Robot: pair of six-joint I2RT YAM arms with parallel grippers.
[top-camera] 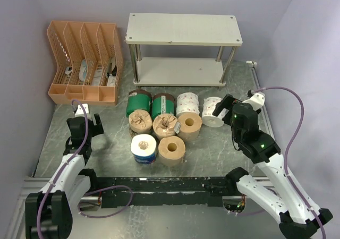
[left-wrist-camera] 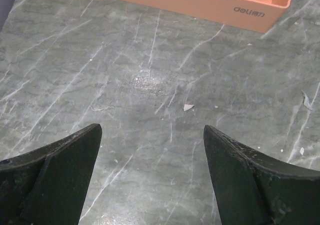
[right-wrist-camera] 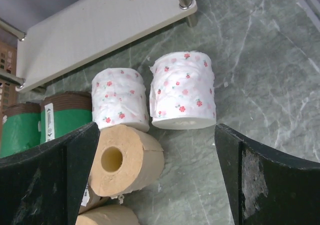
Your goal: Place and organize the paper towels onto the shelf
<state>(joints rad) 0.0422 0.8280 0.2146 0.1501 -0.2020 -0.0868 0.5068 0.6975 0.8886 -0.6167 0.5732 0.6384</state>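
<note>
Paper towels (top-camera: 171,148): nine rolls, clustered on table (top-camera: 114,148) before shelf (top-camera: 183,37). Left gripper (left-wrist-camera: 151,129): wide open, empty. Right gripper (right-wrist-camera: 156,128): wide open, empty, near flowered roll (right-wrist-camera: 182,90).

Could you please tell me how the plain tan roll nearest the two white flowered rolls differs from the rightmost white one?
The plain tan paper roll is unprinted; the rightmost white flower-printed paper roll carries small red flowers. The tan roll shows its hollow core to the right wrist camera; the white roll's core is hidden there. Both are unwrapped, on the green marbled table.
</note>
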